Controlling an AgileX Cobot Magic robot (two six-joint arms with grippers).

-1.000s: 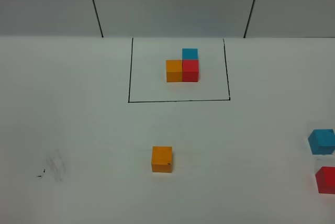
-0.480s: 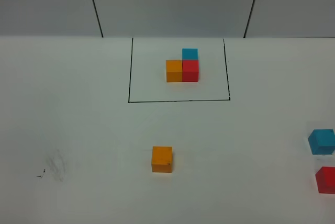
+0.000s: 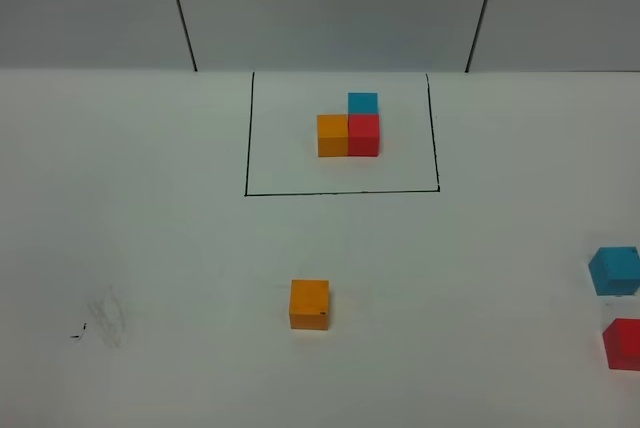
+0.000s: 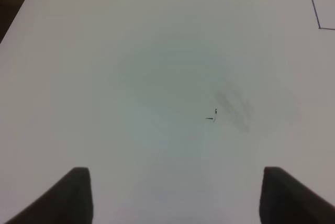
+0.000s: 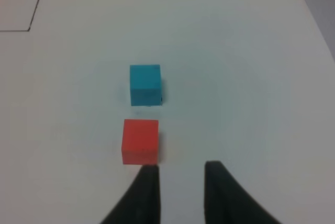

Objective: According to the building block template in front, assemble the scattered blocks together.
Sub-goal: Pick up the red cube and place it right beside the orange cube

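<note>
We see a white table from above. The left gripper has its two dark fingertips spread wide over bare tabletop, gripping nothing. Ahead of it lie a small black mark and a grey smudge. The loose orange cube sits well apart from that smudge, toward the middle of the table.

The right gripper has its fingers drawn close together, with nothing between them. The loose red cube lies just ahead of one fingertip — off to the side of the gap, and we cannot tell whether they touch. The loose blue cube sits a little farther ahead, near the red one but apart from it.

Far beyond both grippers is the template — orange and red cubes side by side, a blue one behind the red, inside a black drawn frame.
</note>
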